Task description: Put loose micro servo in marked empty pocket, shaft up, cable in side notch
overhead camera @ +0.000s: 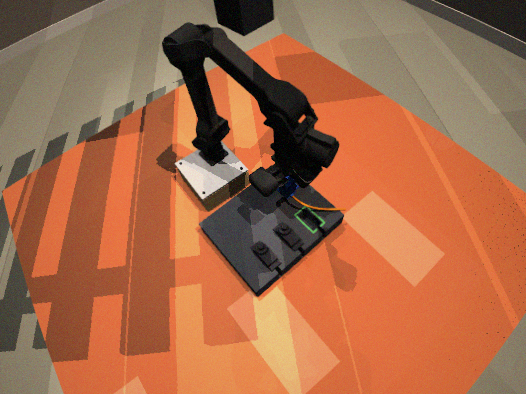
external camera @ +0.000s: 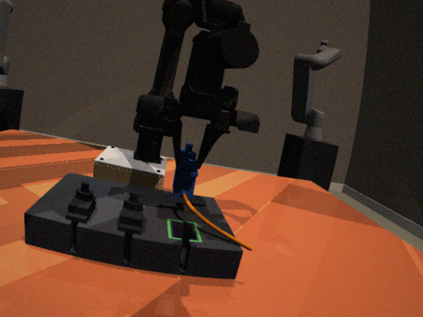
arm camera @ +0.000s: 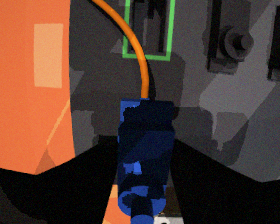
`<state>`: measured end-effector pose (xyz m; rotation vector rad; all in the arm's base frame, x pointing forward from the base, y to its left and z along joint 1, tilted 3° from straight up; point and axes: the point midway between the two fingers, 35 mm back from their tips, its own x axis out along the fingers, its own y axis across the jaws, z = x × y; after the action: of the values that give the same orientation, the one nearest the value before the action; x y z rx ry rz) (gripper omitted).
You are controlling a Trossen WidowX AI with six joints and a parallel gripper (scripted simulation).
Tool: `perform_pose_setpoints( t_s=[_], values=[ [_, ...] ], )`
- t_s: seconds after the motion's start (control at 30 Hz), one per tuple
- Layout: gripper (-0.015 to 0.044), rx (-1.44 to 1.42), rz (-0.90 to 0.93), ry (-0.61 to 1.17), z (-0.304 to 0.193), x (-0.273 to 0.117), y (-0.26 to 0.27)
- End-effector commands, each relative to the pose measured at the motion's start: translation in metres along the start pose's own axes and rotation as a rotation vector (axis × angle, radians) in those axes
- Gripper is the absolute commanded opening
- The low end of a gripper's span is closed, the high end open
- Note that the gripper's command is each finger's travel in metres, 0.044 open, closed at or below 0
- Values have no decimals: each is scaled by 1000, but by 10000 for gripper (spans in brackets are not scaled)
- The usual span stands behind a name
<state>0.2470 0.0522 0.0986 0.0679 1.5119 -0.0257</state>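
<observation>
Blue micro servo point(external camera: 186, 170) is clamped in the gripper point(external camera: 189, 160), fingers part-closed on its body w/ the jaws either side. It hangs upright above the far part of the deck point(external camera: 100, 203), shaft end up by the exterior view, not touching the deck as far as I can tell. Orange cable point(external camera: 217, 227) trails from the servo's underside, arcs over the deck's right end & its tip lies past the edge on the orange mat point(external camera: 322, 239).

Green-marked pocket point(external camera: 184, 231) sits at the near right of the deck, vacant, w/ its side notch cutting down the near wall. Two dark servos point(external camera: 82, 204) are seated in the pockets to its left. In the wrist view the servo point(arm camera: 145, 160) is lined up roughly w/ the pocket point(arm camera: 149, 21) but well short of it; the cable point(arm camera: 119, 28) sweeps across the pocket's left edge.

Step in hand, as I judge it: carry phase, between pickup and insertion. Next move calls for bringing the servo toward the near side until it's directly over the green outline, long side matched to the slot, then straight down. Cable needs to end up on the notch side, so yaw should be checked before descent. Risk: an ear catching the rim, or the cable getting trapped under the body.
</observation>
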Motion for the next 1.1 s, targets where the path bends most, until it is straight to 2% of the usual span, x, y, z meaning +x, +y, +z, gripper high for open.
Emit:
perform_pose_setpoints(
  t_s=[0.0,0.67,1.07],
  values=[
    [0,1,-1,-15,18,-3,-1],
    [0,1,-2,-22,95,-5,-1],
    [0,1,-2,-22,98,4,-1]
  ],
)
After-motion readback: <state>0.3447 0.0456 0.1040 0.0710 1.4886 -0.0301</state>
